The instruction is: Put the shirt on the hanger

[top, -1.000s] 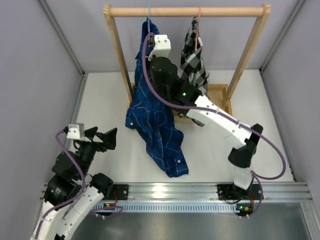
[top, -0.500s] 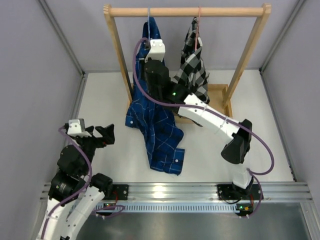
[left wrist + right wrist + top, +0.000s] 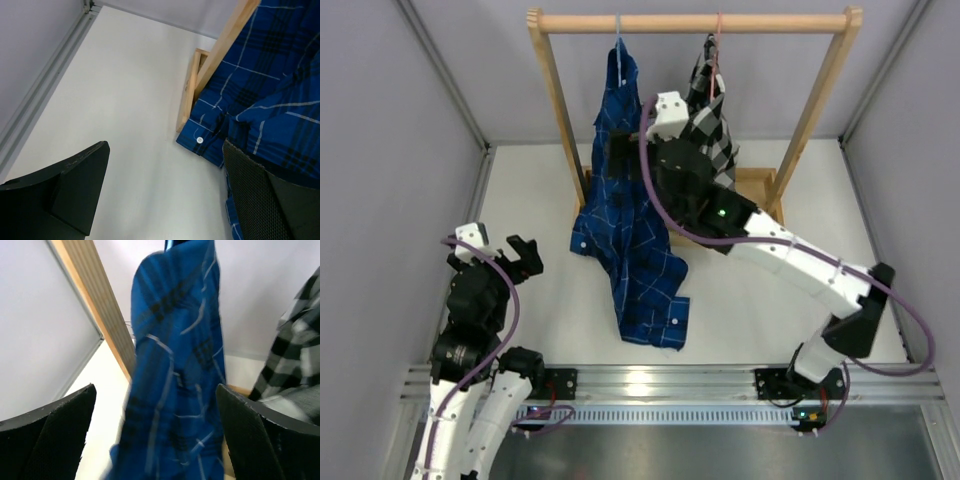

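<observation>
The dark blue plaid shirt (image 3: 630,220) hangs on the light blue hanger (image 3: 617,32), whose hook sits over the wooden rail. The shirt's lower part trails onto the white table. My right gripper (image 3: 620,152) is open just in front of the hanging shirt (image 3: 175,365), and the blurred cloth shows between its spread fingers (image 3: 50,435) with nothing gripped. My left gripper (image 3: 512,256) is open and empty well above the table at the near left. Its wrist view shows the shirt's hem (image 3: 260,105) off to the right of my left gripper (image 3: 165,145).
A wooden clothes rack (image 3: 700,20) stands at the back with slanted posts (image 3: 222,45) and a base frame (image 3: 760,190). A black-and-white checked shirt (image 3: 712,125) hangs on a pinkish-red hanger (image 3: 718,30) beside the blue one. Grey walls close both sides.
My right gripper has opened, let go at the top of the shirt and drawn back to the right. The left arm has moved slightly toward the far left, still open.
</observation>
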Controlling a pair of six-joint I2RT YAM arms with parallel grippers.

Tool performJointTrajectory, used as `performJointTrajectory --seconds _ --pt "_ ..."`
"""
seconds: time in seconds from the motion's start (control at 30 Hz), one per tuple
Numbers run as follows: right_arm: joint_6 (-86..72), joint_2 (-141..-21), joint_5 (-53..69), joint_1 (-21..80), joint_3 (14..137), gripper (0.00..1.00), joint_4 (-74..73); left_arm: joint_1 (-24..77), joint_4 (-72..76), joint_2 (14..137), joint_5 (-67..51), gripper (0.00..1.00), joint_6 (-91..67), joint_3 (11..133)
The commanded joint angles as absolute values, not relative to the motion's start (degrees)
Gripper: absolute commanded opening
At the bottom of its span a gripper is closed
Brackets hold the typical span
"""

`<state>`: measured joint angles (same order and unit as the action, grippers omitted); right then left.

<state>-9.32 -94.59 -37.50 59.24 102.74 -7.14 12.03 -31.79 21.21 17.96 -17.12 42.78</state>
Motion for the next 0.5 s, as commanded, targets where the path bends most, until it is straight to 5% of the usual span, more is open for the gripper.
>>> performJointTrajectory --seconds 0.0,0.47 --pt "-4.1 -83.7 -31.6 59.9 96.5 0.99 -7.2 11.4 -31.5 20.4 22.7 0.98 -18.4 42.5" --pt "0.7 -44.8 -50.7 59.8 66.8 0.99 -19.6 11.4 -31.4 19.9 21.1 0.98 -16.7 42.4"
